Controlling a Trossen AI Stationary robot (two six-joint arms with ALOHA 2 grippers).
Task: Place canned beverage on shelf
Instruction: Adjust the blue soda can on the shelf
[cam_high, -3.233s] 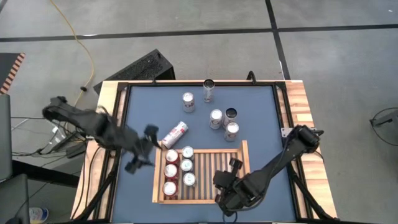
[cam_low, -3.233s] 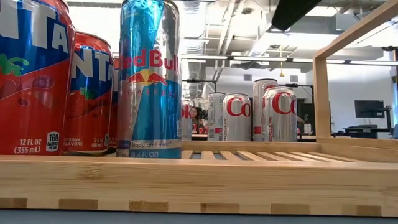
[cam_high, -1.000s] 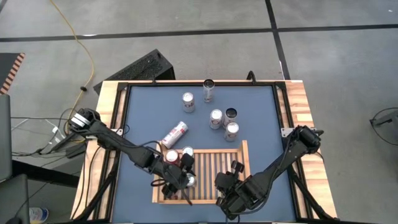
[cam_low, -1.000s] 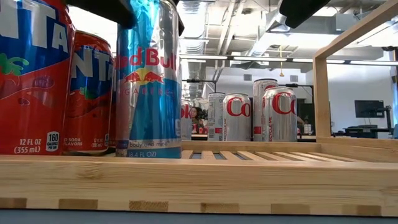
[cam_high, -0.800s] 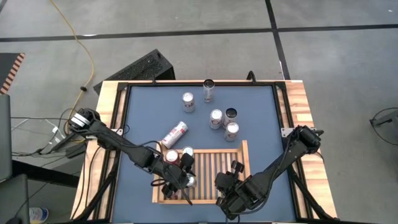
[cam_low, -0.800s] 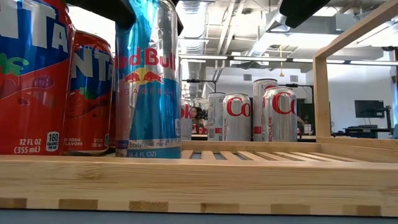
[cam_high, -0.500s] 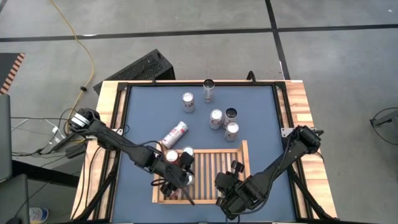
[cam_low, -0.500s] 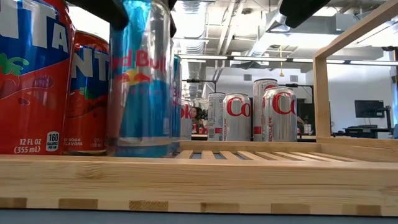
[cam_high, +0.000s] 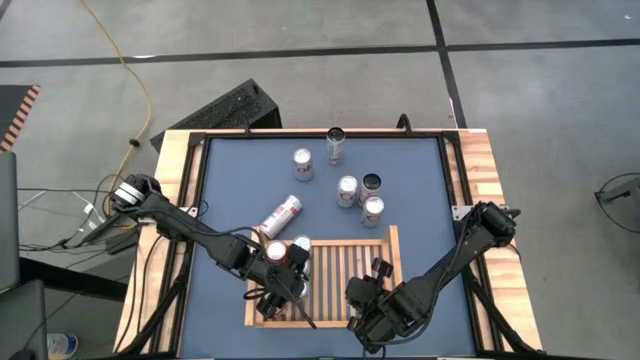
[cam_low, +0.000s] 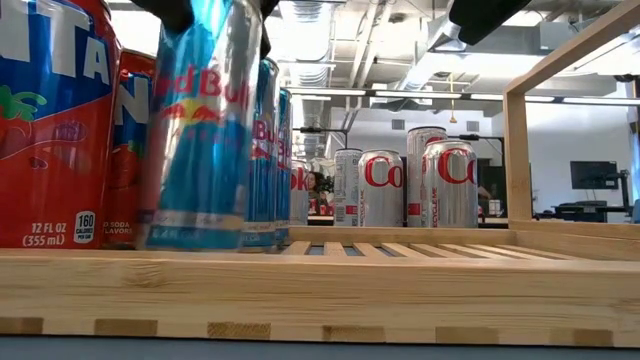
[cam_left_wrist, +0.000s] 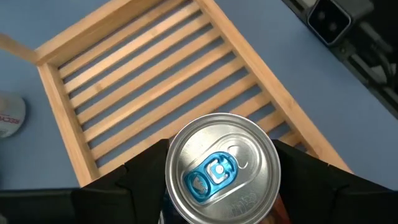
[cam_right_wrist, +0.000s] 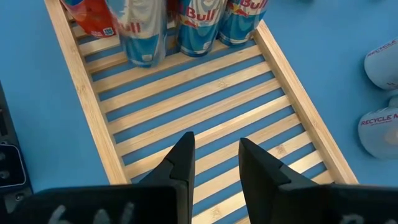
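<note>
Blue counter (cam_high: 230, 190) fills the high view, with the light-wood shelf (cam_high: 372, 283) lying near its front edge; the left claw (cam_high: 283, 287) reaches over the shelf's left part, among the cans standing there, and is clamped on a slim blue can (cam_high: 291, 288), while the right claw (cam_high: 374, 276) hangs over the shelf's front right part, apart from every can. Farther back on the counter stand several silver cans (cam_high: 347, 191), and one silver can (cam_high: 281, 216) lies on its side just behind the shelf. From the low view, the blue can (cam_low: 200, 130) leans with its top toward the right, its base near the slats, next to red cans (cam_low: 50, 125) on the left and other blue cans (cam_low: 270, 150) just behind it; dark parts of the left claw show at its top. Looking from the left wrist, the can's silver lid with a blue tab (cam_left_wrist: 222, 168) sits between the two dark fingers (cam_left_wrist: 146, 168), above the bare slats. Seen from the right wrist, the right claw (cam_right_wrist: 214, 155) has its fingers slightly apart and holding nothing, above the bare slats (cam_right_wrist: 205, 118), with the row of cans at the far rim.
</note>
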